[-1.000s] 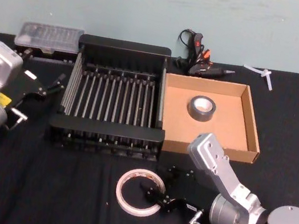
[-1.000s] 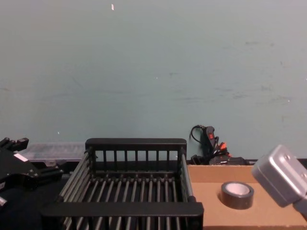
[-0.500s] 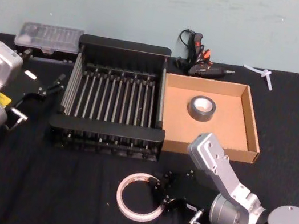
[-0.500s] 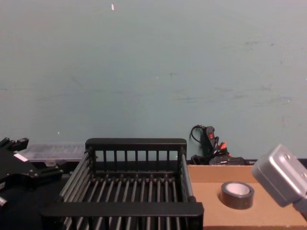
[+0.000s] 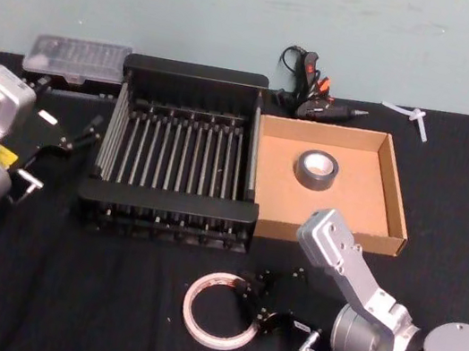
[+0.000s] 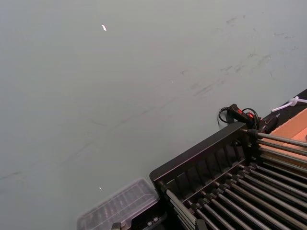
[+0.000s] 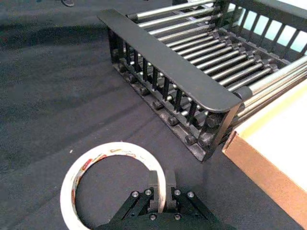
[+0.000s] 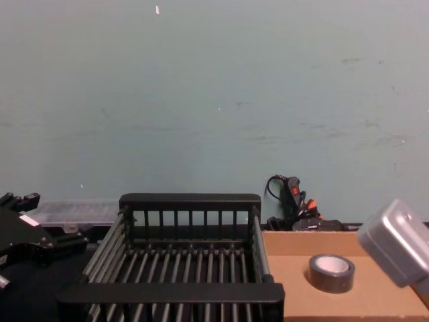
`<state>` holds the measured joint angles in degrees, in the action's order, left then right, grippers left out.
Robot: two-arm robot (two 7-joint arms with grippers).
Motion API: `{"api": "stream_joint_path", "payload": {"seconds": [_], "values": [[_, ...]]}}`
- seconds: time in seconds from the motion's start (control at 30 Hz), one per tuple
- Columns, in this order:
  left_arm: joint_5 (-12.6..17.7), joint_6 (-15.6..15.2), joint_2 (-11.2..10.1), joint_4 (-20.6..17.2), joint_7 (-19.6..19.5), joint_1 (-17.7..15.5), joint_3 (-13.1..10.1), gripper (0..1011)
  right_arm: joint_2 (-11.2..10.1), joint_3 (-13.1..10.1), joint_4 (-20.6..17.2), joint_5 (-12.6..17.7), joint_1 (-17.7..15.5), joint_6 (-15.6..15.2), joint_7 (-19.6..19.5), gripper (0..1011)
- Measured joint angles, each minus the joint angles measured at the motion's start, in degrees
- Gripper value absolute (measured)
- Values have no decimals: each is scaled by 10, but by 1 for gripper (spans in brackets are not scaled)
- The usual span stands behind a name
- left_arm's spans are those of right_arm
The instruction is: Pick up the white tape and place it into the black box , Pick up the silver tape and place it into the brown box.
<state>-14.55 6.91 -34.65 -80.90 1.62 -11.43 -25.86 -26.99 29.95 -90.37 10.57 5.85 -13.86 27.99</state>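
Note:
The white tape [image 5: 213, 287] [image 7: 120, 146] lies on the black cloth in front of the black box [image 5: 194, 70] [image 7: 163, 52] [image 8: 190, 199]. My right gripper [image 5: 250, 304] [image 7: 161, 184] is shut on the ring's right side, one finger inside the ring and one outside. I cannot tell whether the roll has left the cloth. The silver tape [image 5: 317, 169] [image 8: 331, 272] sits flat inside the brown box [image 5: 275, 178] [image 8: 382, 298], which stands to the right of the black box. My left gripper [image 5: 82, 135] is parked at the left of the black box, holding nothing.
A glue gun [image 5: 312, 94] [image 6: 240, 112] and a white plastic piece [image 5: 409, 114] lie behind the brown box. A clear plastic case [image 5: 78, 57] [image 6: 120, 208] sits behind the black box's left corner. Black cloth covers the table.
The right gripper has closed on the white tape's edge, and the roll has shifted slightly toward the table's front. The right wrist has risen a little. The left arm has not moved.

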Motion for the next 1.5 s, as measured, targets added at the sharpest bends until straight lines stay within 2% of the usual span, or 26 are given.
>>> {"api": "stream_joint_path", "payload": {"seconds": [0.4,0.8,0.93,1.2,1.33,1.5], "values": [[0,0,0,0,0,0,0,1001,-17,-14,-36,18,-14,10,6,95],[0,0,0,0,0,0,0,1001,-52,-33,-86,51,-27,34,20,95],[0,0,0,0,0,0,0,1001,-57,-39,-94,60,-28,40,18,95],[0,0,0,0,0,0,0,1001,-52,-46,-97,70,-14,36,2,94],[0,0,0,0,0,0,0,1001,-42,-47,-95,70,-1,26,-11,94],[0,0,0,0,0,0,0,1001,-19,-48,-84,66,24,5,-35,94]]}}
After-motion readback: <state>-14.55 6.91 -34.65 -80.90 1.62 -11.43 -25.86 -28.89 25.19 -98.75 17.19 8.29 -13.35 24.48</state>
